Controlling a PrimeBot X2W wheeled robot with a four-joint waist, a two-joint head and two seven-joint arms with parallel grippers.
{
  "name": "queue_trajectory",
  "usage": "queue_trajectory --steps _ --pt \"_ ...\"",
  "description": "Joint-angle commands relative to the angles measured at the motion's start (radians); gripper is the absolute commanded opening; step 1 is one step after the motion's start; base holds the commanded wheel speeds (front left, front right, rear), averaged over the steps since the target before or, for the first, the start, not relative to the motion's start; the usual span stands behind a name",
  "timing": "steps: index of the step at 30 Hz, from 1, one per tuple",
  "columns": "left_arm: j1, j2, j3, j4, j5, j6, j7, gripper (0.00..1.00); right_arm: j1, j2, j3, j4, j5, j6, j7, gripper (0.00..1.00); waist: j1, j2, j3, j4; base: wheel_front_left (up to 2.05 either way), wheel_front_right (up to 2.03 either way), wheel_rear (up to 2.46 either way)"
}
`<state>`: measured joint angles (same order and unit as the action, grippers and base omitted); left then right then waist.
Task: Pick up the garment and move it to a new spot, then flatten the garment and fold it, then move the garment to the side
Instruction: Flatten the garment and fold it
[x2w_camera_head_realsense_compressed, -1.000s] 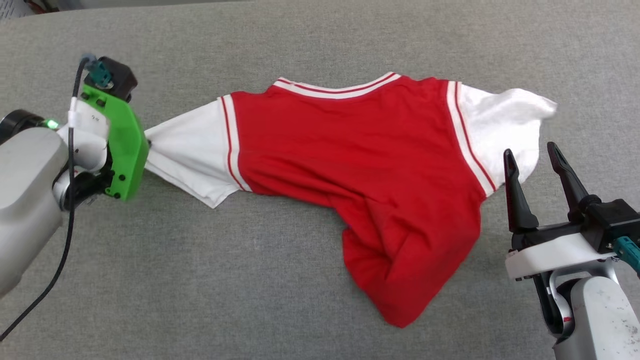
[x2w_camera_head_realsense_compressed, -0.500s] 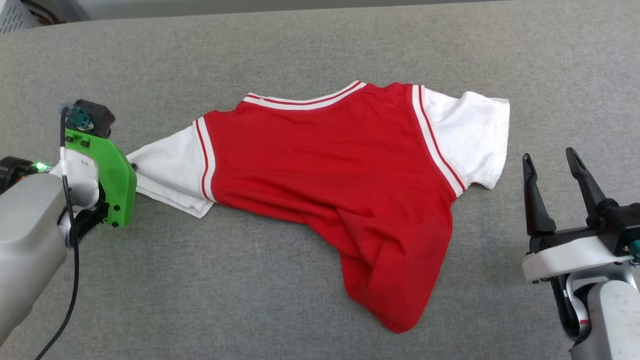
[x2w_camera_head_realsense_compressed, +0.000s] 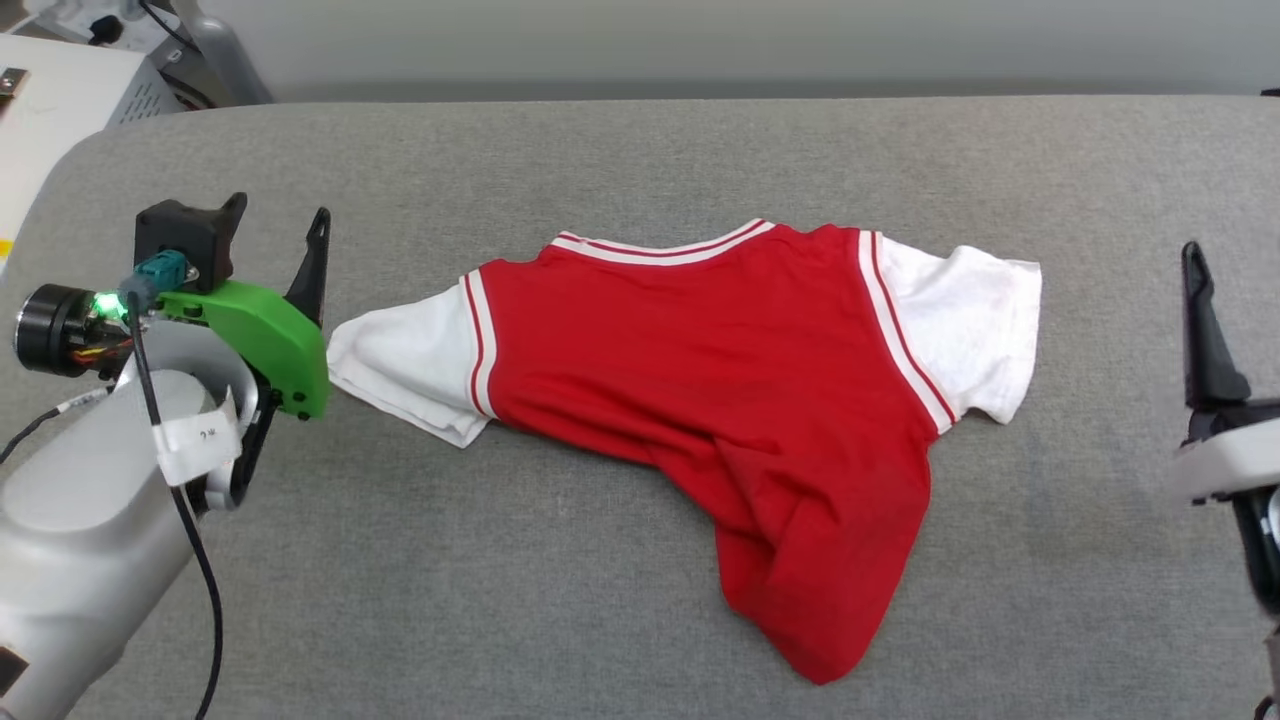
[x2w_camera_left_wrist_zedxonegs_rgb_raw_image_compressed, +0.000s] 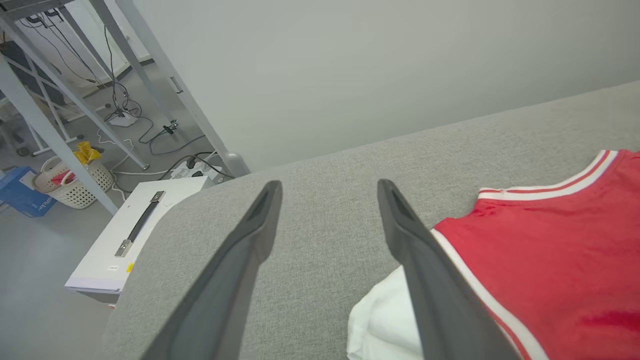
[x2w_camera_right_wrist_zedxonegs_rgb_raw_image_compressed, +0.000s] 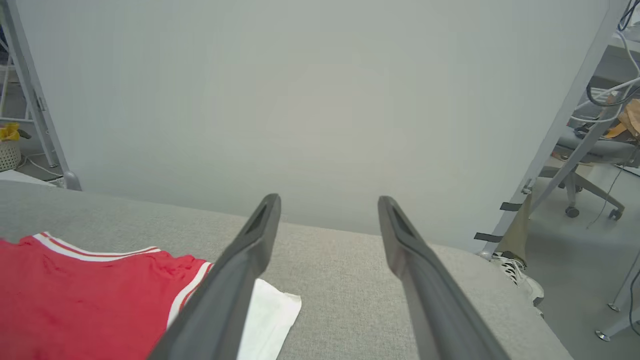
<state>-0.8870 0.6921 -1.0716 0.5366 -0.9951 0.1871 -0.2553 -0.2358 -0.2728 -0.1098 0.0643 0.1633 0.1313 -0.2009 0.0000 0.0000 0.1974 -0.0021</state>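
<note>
Green wrist bracket (x2w_camera_head_realsense_compressed: 265, 335), pale forearm (x2w_camera_head_realsense_compressed: 70, 540), dark fingers (x2w_camera_left_wrist_zedxonegs_rgb_raw_image_compressed: 240, 270)

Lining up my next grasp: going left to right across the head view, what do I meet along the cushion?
From the left: left end effector → white sleeve → garment's red body → second white sleeve → right end effector.

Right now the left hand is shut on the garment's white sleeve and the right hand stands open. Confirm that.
Wrong on the left hand: it is open, not shut on the sleeve. The left wrist view shows its fingers spread, nothing clamped between them, the garment's sleeve lying loose below. The right hand stands open.
</note>
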Motion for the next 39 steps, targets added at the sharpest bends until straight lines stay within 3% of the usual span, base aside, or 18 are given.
queue_trajectory --steps 1,4,8,11,14,15,16,22,30,39 --pt "0.029 0.001 0.044 -0.053 0.046 0.041 -0.005 1.0 -0.041 -0.026 0.007 -0.009 0.024 -0.001 0.038 1.0 0.0 0.0 -0.014 0.024 0.0 0.0 0.0" --pt "0.112 0.001 0.169 -0.204 0.146 0.132 -0.006 1.0 -0.101 -0.102 0.044 -0.009 0.083 -0.001 0.177 1.0 0.0 0.0 -0.006 0.038 0.0 0.0 0.0" --pt "0.243 -0.018 0.306 -0.347 0.269 0.214 -0.006 1.0 -0.188 -0.208 0.116 0.002 0.181 -0.001 0.384 1.0 0.0 0.0 0.014 0.054 0.0 0.0 0.0" --pt "0.33 -0.053 0.396 -0.422 0.347 0.253 -0.006 1.0 -0.249 -0.276 0.172 0.026 0.264 -0.001 0.562 1.0 0.0 0.0 0.035 0.065 0.0 0.0 0.0" --pt "0.412 -0.096 0.482 -0.481 0.42 0.262 -0.006 1.0 -0.313 -0.337 0.24 0.063 0.34 -0.001 0.761 1.0 0.0 0.0 0.062 0.075 0.0 0.0 0.0" --pt "0.433 -0.111 0.503 -0.493 0.436 0.258 -0.006 1.0 -0.33 -0.348 0.256 0.075 0.367 -0.001 0.816 1.0 0.0 0.0 0.07 0.078 0.0 0.0 0.0" --pt "0.495 -0.161 0.575 -0.529 0.493 0.24 -0.006 1.0 -0.389 -0.387 0.305 0.117 0.43 -0.001 0.982 1.0 0.0 0.0 0.103 0.094 0.0 0.0 0.0" --pt "0.554 -0.256 0.68 -0.533 0.578 0.165 -0.006 1.0 -0.501 -0.413 0.365 0.213 0.454 -0.001 1.137 1.0 0.0 0.0 0.173 0.13 0.0 0.0 0.0" --pt "0.549 -0.366 0.771 -0.51 0.672 0.063 -0.006 1.0 -0.615 -0.376 0.421 0.342 0.42 -0.001 1.115 1.0 0.0 0.0 0.259 0.174 0.0 0.0 0.0" --pt "0.535 -0.45 0.864 -0.478 0.752 -0.023 -0.006 1.0 -0.562 -0.364 0.552 0.48 0.456 -0.001 1.097 1.0 0.0 0.0 0.28 0.181 0.0 0.0 0.0"
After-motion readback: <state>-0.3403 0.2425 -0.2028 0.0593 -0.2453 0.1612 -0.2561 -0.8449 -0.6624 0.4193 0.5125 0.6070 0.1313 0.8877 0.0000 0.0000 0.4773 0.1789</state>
